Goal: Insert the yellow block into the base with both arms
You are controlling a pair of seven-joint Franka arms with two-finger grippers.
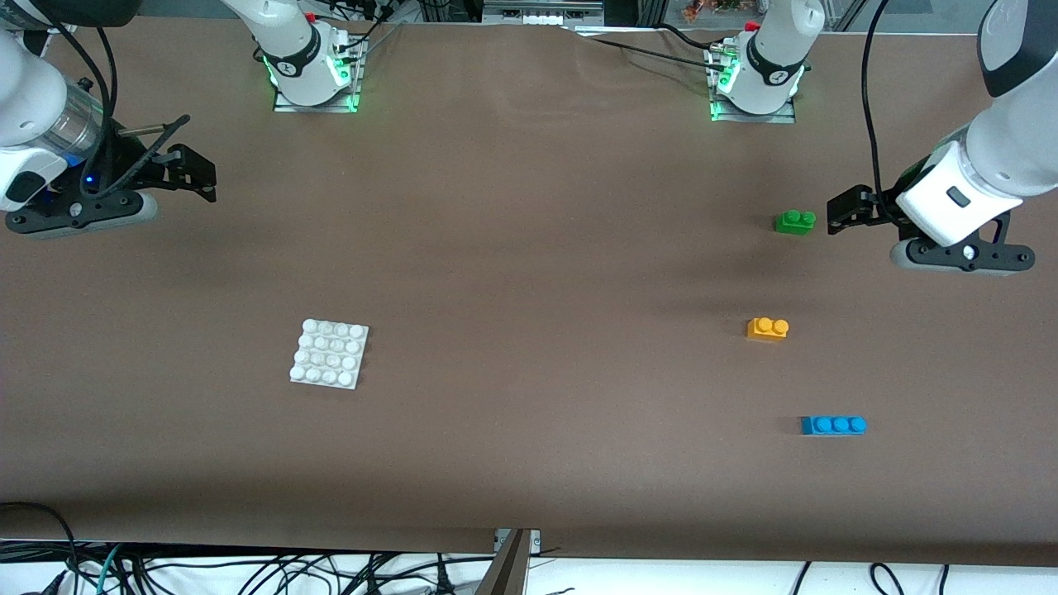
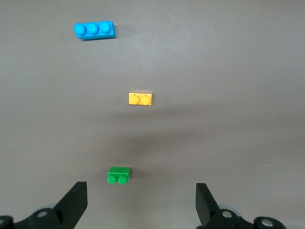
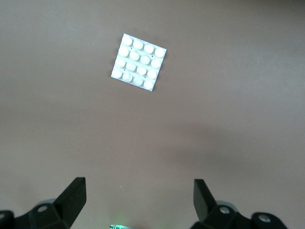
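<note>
Brown tabletop below, my left gripper [image 1: 851,213] and right gripper [image 1: 186,169] hang spread and empty; I should descend squarely astride the yellow block [image 1: 768,329], at three o'clock from the base [image 1: 329,354].

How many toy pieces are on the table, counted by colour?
Green brick: 1
Yellow block: 1
Blue brick: 1
White base: 1
Total: 4

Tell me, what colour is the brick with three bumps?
Blue. The three-stud brick shows best in the left wrist view, and is nearest the front camera of the three bricks.
</note>
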